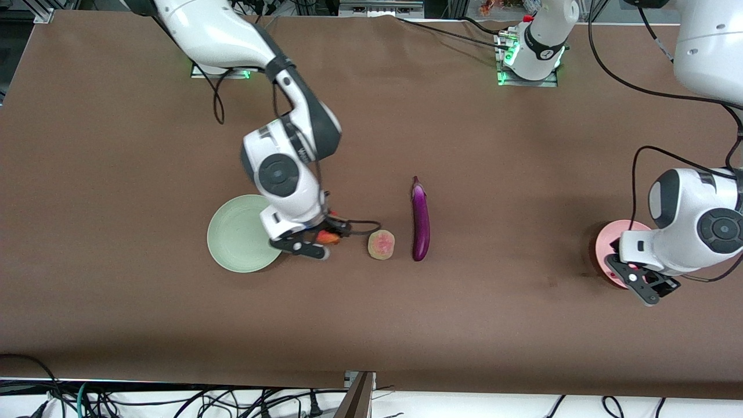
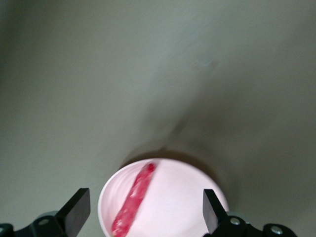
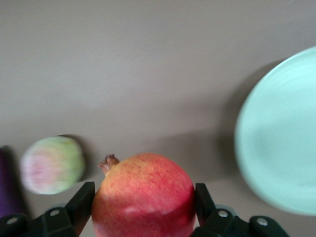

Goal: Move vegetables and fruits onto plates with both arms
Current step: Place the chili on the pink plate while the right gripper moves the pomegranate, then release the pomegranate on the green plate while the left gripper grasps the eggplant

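My right gripper [image 1: 318, 242] clamps the red pomegranate [image 3: 143, 195] just beside the pale green plate [image 1: 235, 233], at its 3 o'clock. The yellow-green fruit [image 1: 381, 244] and purple eggplant [image 1: 420, 218] lie mid-table. My left gripper [image 1: 638, 280] hangs spread wide over the pink plate [image 2: 173, 192], which holds the red chili [image 2: 133, 198].

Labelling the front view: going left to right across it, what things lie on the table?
Green plate → pomegranate held in the right claw → yellow-green fruit → eggplant → pink plate under the left claw.
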Robot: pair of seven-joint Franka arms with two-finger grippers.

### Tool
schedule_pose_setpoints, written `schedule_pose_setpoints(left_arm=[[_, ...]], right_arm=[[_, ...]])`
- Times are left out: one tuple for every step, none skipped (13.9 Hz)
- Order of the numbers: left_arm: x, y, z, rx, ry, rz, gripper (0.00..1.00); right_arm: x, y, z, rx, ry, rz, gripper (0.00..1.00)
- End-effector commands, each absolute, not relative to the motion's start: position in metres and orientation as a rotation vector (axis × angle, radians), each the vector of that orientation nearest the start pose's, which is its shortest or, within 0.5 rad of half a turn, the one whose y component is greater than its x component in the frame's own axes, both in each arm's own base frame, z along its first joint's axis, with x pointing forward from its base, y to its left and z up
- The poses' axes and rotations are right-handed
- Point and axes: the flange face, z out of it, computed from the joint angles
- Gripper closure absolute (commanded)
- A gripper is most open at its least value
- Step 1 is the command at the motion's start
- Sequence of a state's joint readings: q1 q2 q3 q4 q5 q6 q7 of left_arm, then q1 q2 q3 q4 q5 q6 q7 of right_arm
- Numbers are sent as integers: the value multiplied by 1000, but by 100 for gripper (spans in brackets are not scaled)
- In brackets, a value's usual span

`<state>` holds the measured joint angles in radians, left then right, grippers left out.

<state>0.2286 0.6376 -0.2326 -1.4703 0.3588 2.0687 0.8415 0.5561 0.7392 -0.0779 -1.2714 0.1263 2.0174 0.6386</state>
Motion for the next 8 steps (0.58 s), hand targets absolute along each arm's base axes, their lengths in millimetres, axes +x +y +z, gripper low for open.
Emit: schedule_pose_setpoints(left_arm=[[701, -17, 323, -2743, 1327, 155, 0], [697, -39, 322, -2789, 1270, 172, 0], [692, -67, 322, -2823, 1228, 182, 0], [689, -94, 323, -2878, 1165, 171, 0], [684, -125, 323, -2956, 1088, 163, 0], [681, -150, 312, -3039, 1005, 176, 0], [679, -168, 306, -3098, 931, 172, 0], [677, -194, 308, -3137, 862, 111, 0]], right_arm=[[657, 301, 305, -3099, 161, 142, 74], [661, 275, 293, -3125, 139, 169, 72], [660, 258, 282, -3144, 123, 199, 70], [655, 246, 274, -3152, 121, 220, 67], [649, 237, 265, -3157, 127, 237, 60], [645, 223, 254, -3167, 154, 258, 52], [643, 209, 246, -3177, 143, 256, 45], [642, 195, 238, -3186, 132, 248, 31]])
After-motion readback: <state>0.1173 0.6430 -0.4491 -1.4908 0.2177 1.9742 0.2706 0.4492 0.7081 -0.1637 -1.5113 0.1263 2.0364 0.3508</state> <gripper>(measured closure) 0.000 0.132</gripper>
